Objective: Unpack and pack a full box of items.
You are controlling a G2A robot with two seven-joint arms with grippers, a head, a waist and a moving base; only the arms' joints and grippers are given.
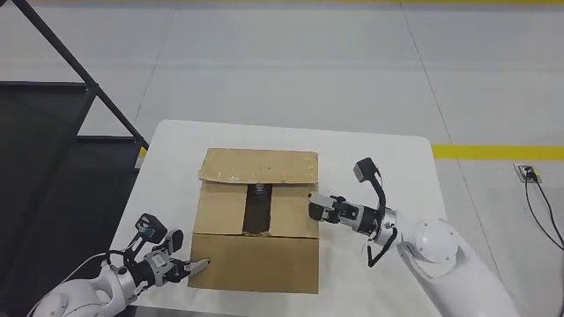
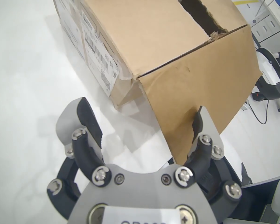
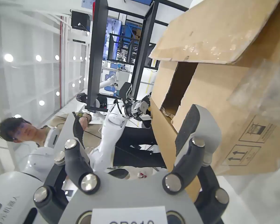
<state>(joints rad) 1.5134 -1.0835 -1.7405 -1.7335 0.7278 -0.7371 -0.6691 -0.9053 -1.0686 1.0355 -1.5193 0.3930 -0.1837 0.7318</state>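
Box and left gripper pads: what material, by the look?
Box: brown cardboard, likely corrugated, matte; torn fibrous flap edges, creased corner, paper label stuck on the side. Left gripper pads: black, matte, probably rubber or a soft polymer, backed by grey metal-looking plates with screws.

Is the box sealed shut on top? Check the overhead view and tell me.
No: a dark gap splits the top of the box, and its far flap stands raised.

Cardboard box (image 1: pixel 256 229): matt brown, torn flap edges rough; white paper label (image 2: pixel 100 64) on side, clear glossy tape (image 3: pixel 259 87). Worktop (image 2: pixel 25 71) smooth white, faint sheen. Left gripper (image 2: pixel 141 103) fingers (image 2: pixel 65 124) satin grey metal, pads (image 2: pixel 89 120) matt black rubber.
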